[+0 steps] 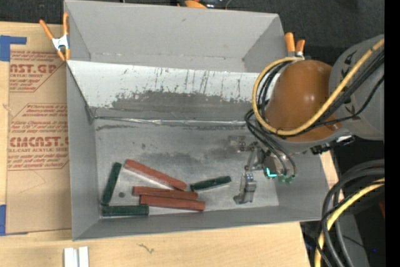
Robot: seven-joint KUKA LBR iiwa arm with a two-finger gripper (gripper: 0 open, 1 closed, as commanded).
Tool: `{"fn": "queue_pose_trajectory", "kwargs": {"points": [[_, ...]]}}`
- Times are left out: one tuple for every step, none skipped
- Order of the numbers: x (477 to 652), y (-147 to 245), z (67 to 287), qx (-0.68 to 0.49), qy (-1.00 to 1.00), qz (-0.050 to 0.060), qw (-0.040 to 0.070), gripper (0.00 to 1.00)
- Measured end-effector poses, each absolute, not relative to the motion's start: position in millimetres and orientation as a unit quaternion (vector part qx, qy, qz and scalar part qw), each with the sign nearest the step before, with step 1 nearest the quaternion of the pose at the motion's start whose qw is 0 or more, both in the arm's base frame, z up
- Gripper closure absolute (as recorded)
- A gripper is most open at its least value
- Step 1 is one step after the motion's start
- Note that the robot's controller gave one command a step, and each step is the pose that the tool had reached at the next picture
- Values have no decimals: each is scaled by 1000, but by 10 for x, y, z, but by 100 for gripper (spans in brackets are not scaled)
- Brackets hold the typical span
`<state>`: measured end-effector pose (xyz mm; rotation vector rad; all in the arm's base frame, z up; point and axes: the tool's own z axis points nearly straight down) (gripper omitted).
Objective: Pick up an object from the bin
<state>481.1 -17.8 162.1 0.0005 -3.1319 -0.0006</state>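
My gripper (pixel 245 192) hangs low over the bin floor at the right front, below the orange wrist cover. Its metal fingers point down and stand a little apart, with nothing between them. A short dark green stick (pixel 210 184) lies on the floor just to the left of the fingers, apart from them. Further left lie red-brown sticks: one slanted (pixel 155 174) and two stacked near the front wall (pixel 169 196).
Two more dark green sticks lie at the front left: one upright along the left wall (pixel 111 182), one flat along the front wall (pixel 125 211). The arm and its cables cover the bin's right side.
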Motion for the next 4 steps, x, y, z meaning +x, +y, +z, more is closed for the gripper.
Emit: {"fn": "queue_pose_trajectory", "kwargs": {"points": [[4863,758,638,11,-1000,-1,4,0],[4830,1166,982,-12,-1000,-1,1,0],[4941,1498,1001,-139,-990,0,2,0],[4960,1433,662,-190,-982,1,5,0]]}}
